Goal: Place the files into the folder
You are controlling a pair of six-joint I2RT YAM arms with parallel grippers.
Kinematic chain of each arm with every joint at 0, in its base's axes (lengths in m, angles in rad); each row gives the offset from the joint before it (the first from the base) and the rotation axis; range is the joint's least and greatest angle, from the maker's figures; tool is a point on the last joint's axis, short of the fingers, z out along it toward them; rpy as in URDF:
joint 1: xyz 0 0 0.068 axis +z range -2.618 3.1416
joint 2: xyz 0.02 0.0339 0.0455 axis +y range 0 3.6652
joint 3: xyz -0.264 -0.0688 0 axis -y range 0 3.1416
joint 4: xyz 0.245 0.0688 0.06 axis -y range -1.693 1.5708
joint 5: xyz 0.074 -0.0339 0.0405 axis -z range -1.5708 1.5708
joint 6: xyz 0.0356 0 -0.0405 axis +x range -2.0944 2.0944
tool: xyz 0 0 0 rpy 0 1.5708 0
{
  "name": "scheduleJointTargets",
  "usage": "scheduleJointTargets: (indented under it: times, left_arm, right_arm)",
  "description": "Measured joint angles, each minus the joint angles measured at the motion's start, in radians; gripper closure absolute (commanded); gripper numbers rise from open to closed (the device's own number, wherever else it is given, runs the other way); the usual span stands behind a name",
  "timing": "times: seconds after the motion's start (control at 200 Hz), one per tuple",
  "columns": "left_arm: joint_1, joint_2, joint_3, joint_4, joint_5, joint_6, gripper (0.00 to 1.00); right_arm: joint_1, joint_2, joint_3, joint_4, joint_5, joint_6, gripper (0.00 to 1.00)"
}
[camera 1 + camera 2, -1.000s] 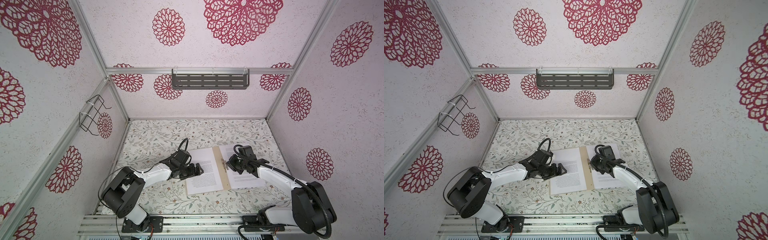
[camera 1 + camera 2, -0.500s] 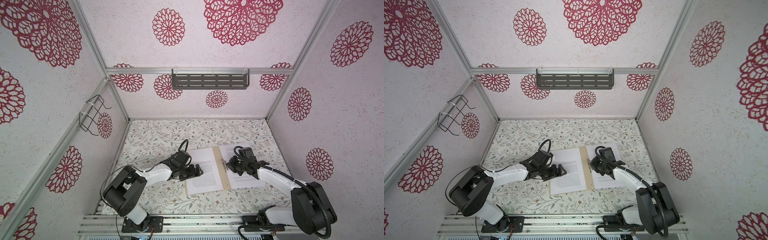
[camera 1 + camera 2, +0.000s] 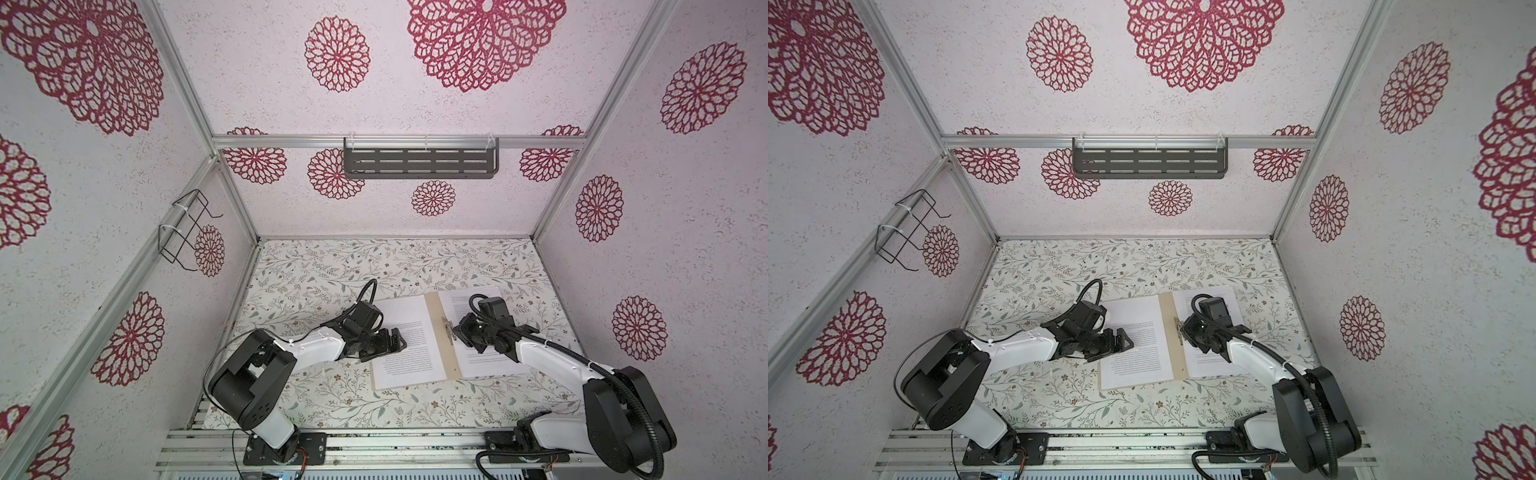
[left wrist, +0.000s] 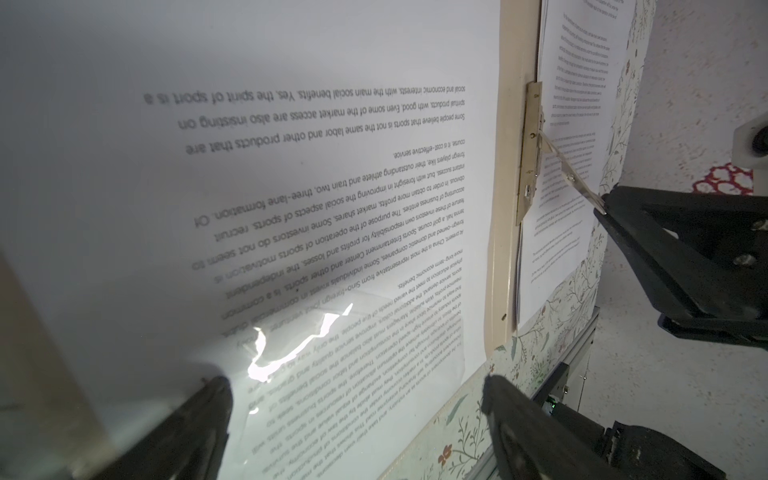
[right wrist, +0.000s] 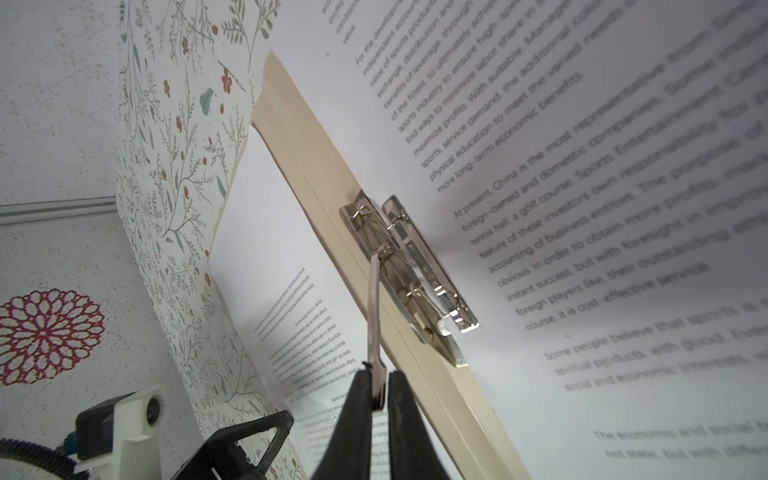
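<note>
Now on the floral table (image 3: 332, 395): folder (image 3: 449, 359) open flat, tan spine bare between two white stacks. Files (image 3: 415, 362) on both halves, print up, the right stack's inner edge at the metal clip (image 5: 415, 270) on the spine. Right gripper (image 5: 380, 376): pinches, jaws almost together, the thin lever (image 5: 375, 311) raised off that clip. Left gripper (image 4: 353, 384): sits low over the left sheet near its outer edge, jaws wide apart, gripping nothing; contact with paper unclear.

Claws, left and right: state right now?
Left claw: open, empty, over the white printed paper sheet.
Right claw: closed on the thin silver metal lever of the tan card folder.
</note>
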Motion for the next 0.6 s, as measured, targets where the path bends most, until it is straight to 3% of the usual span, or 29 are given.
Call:
scheduleJointTargets:
  times: [0.3,0.6]
  left_arm:
    - [0.000,0.002,0.000,0.005,-0.004,-0.004,0.03]
    - [0.000,0.012,-0.003,0.028,-0.016,-0.015,0.03]
  right_arm:
    - [-0.001,-0.016,-0.041,0.048,0.000,0.033,1.00]
    - [-0.007,-0.064,-0.154,0.160,0.000,0.024,1.00]
